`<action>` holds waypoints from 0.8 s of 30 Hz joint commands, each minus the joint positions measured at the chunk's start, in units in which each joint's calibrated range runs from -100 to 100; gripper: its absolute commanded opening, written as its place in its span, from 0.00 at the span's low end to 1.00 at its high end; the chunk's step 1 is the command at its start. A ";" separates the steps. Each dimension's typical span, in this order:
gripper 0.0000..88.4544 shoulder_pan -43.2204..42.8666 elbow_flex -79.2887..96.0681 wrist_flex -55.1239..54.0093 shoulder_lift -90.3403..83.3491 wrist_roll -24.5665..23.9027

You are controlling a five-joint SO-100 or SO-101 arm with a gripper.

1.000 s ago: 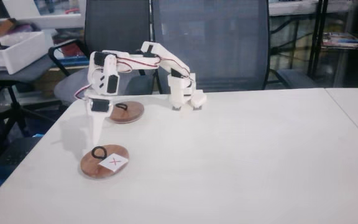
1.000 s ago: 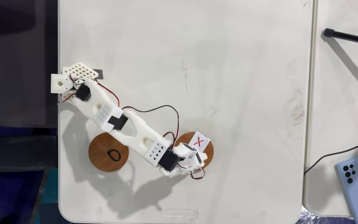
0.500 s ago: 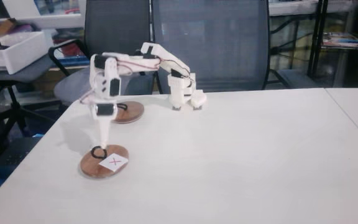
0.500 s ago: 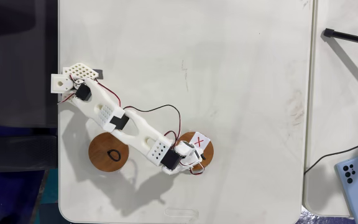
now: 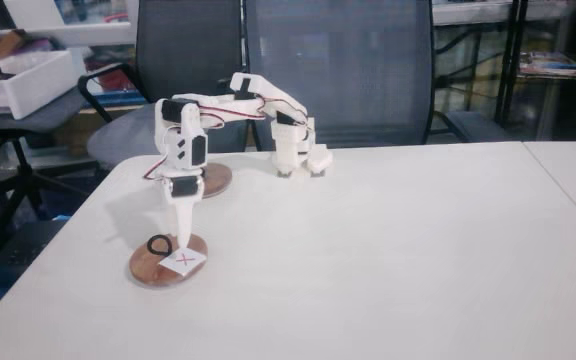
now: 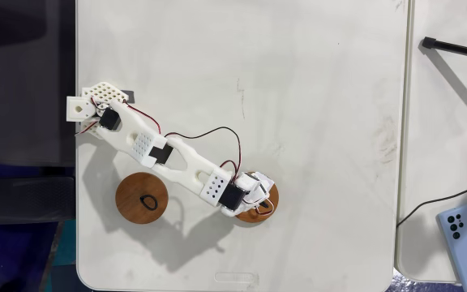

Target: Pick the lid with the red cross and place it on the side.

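Directly under the claw lies the lid with the red cross, flat on the table near its front left corner in the side-on fixed view; the claw tip points down over the disc's middle, with the black loop handle just to the camera's left of it and the white label in front of it. Whether the fingers stand apart or together I cannot tell, since the arm hides them from above and they blur into one spike from the side. The likely failure is that the tip comes down beside the loop and closes on nothing, or presses the disc and skids it. The plain lid, behind the claw, could be mistaken for the target. Compared with a second ago, the claw has shifted from the loop side toward the label, and from above the arm now covers most of the cross.
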 commanded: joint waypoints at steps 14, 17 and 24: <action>0.21 -0.01 -1.73 -0.10 -1.37 0.21; 0.21 -0.01 -1.73 -0.02 -1.37 0.21; 0.21 -0.01 -1.73 -0.27 -1.45 0.30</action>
